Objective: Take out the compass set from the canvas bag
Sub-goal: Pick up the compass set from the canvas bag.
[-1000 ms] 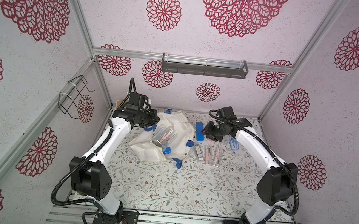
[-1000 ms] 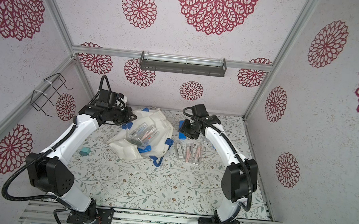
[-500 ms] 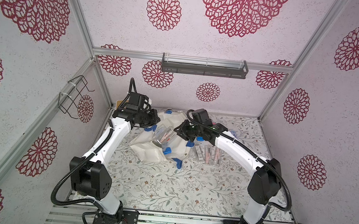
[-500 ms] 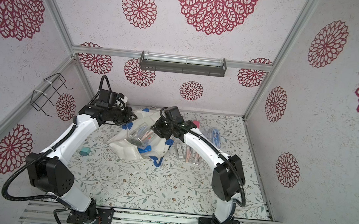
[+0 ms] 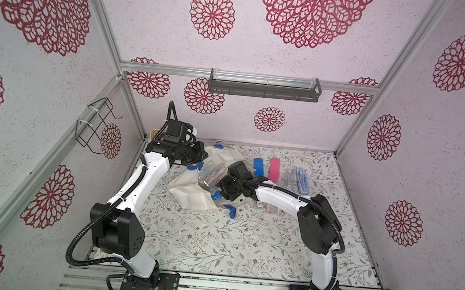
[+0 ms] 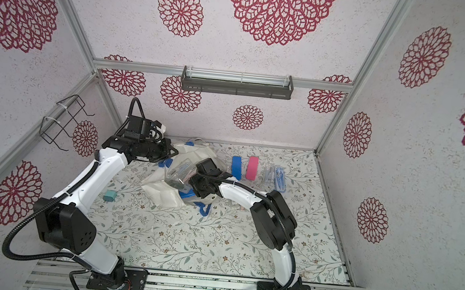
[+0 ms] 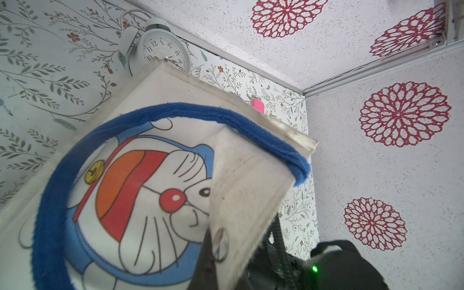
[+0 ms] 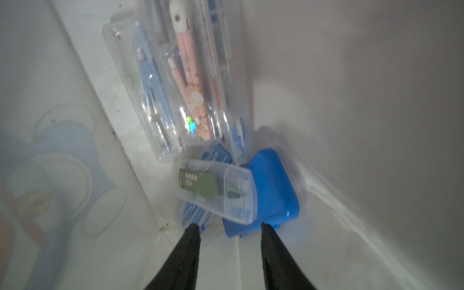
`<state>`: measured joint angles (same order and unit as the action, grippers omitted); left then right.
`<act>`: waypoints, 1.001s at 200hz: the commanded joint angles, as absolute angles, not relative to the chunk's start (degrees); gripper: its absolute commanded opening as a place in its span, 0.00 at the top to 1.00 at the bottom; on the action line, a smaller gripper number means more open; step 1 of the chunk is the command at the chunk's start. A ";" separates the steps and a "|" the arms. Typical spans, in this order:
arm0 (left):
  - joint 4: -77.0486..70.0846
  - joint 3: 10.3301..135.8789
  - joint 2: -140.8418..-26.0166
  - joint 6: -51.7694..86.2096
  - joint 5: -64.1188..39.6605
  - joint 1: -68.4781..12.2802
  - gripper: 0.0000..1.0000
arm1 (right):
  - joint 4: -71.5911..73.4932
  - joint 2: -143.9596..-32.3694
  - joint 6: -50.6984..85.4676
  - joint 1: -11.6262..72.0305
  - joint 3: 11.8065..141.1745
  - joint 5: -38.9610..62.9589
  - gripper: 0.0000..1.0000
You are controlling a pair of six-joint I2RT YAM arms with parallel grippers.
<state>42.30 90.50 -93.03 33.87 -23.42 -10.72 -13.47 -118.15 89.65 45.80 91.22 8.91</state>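
1. Both top views look steeply down from high at the front, taking in the whole table and both arms.
2. The left wrist view sits close against the canvas bag, facing the far right corner.
3. The right wrist view looks inside that bag, very near, past the right gripper.

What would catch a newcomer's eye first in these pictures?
Both arms meet at the canvas bag toward the back of the floral table. The left gripper pinches its rim, and the cartoon print fills the left wrist view. The right gripper hangs open inside the bag above a jumble of clear compass cases and a blue case.
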 commanded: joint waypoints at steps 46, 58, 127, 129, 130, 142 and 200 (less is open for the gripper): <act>38.97 90.35 -91.22 33.23 -25.81 -11.20 1.00 | -31.36 -128.30 85.69 45.04 111.54 -0.73 0.50; 39.01 90.44 -91.23 33.24 -25.92 -11.25 1.00 | -32.38 -129.10 85.61 44.83 112.41 -1.35 0.49; 39.08 89.51 -90.66 33.23 -26.19 -11.49 1.00 | -30.54 -132.51 83.72 43.95 113.66 -2.24 0.45; 39.10 89.48 -90.67 33.23 -26.19 -11.51 1.00 | -30.33 -132.62 83.64 43.95 113.65 -2.21 0.45; 39.11 89.43 -90.64 33.22 -26.19 -11.51 1.00 | -30.20 -132.67 83.61 43.95 113.65 -2.20 0.45; 39.10 89.29 -90.55 33.26 -26.38 -11.59 1.00 | -28.44 -133.29 83.21 43.85 113.47 -1.94 0.46; 39.20 89.02 -90.61 33.62 -26.98 -11.91 1.00 | -13.09 -133.34 82.57 43.51 108.24 0.34 0.52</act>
<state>41.98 89.17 -92.77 33.89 -25.47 -11.53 -20.43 -133.45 83.42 44.88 109.67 0.25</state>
